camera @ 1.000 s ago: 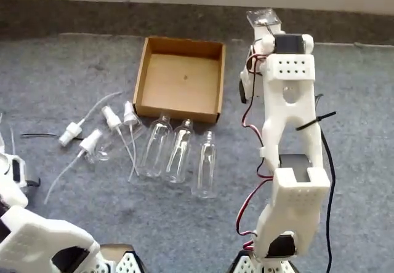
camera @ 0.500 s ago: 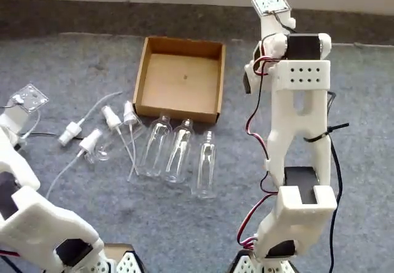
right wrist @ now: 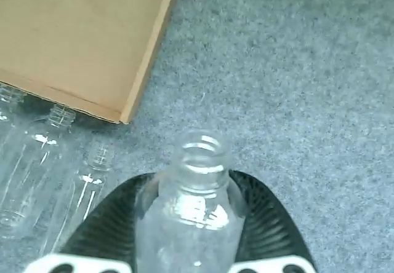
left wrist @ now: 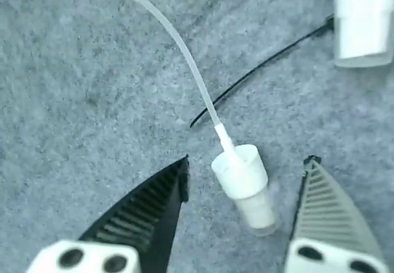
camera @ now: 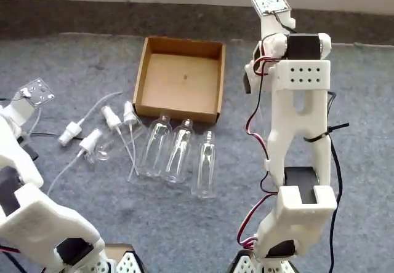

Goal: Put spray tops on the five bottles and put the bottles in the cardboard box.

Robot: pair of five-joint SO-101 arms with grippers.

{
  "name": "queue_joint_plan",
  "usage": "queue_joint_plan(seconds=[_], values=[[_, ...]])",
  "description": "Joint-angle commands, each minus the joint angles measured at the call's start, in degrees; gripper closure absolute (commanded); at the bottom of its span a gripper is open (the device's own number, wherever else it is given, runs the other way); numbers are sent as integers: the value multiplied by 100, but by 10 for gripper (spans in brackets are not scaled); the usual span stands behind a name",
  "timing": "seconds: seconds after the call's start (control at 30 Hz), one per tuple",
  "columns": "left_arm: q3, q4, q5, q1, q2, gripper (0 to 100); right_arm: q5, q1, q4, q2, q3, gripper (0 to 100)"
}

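A clear plastic bottle (right wrist: 198, 156) is clenched neck-up in the right gripper (right wrist: 192, 214) near the brown cardboard box (right wrist: 74, 33), presumably to receive a top. A white plastic spray top (left wrist: 246, 190) on the grey carpet (left wrist: 92, 70) is straddled by the released left gripper (left wrist: 246, 162), seemingly for grasping.

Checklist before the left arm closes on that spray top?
1. Left pincer open: ok, jaws stand either side of the spray top.
2. Spray top placement: ok, lying on its side on the carpet, roughly centred between the jaws.
3. Dip tube free: cannot tell, a black tie crosses it.
4. Right pincer shut on bottle: ok.
5. Bottle neck uncapped: ok, mouth open.
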Motion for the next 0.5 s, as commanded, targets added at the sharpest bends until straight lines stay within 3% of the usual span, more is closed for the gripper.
queue_joint_plan(seconds=[0.0,0.13,0.27,0.47], values=[[-576,-35,466,-57,-312,726,35,-48,101,-330,-277,993],[-1033,1204,3226,-418,-778,726,35,-66,101,-303,-277,993],[-1209,2602,5257,-611,-945,726,18,-163,92,-303,-277,993],[-813,2699,8607,-629,-585,724,9,-295,101,-338,-268,993]])
